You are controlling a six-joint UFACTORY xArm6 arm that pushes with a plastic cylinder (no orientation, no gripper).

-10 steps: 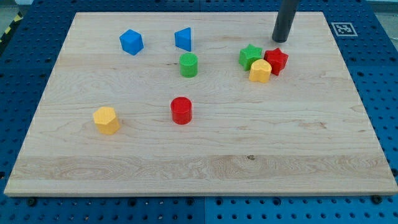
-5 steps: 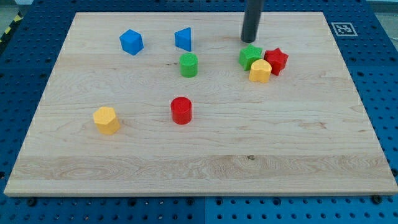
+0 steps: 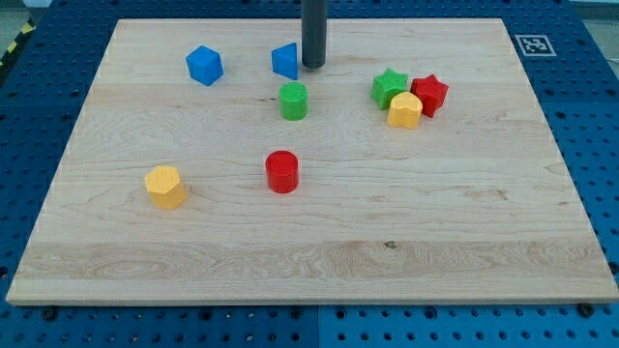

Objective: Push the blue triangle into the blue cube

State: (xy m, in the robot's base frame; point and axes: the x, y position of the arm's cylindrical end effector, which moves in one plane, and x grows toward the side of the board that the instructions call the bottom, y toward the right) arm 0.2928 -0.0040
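Observation:
The blue triangle (image 3: 284, 60) lies near the view's top, a little left of centre. The blue cube (image 3: 204, 65) sits to its left, with a gap of bare board between them. My tip (image 3: 312, 65) stands just at the triangle's right side, close to it or touching it; I cannot tell which. The dark rod rises from the tip out of the view's top.
A green cylinder (image 3: 293, 101) sits just below the triangle. A green star (image 3: 389, 88), a red star (image 3: 429, 94) and a yellow block (image 3: 404, 110) cluster at the right. A red cylinder (image 3: 281, 171) and another yellow block (image 3: 165, 186) lie lower on the wooden board (image 3: 319, 251).
My tip has slid left along the view's top, from above the red star past the green star to the blue triangle's right side. No block has moved.

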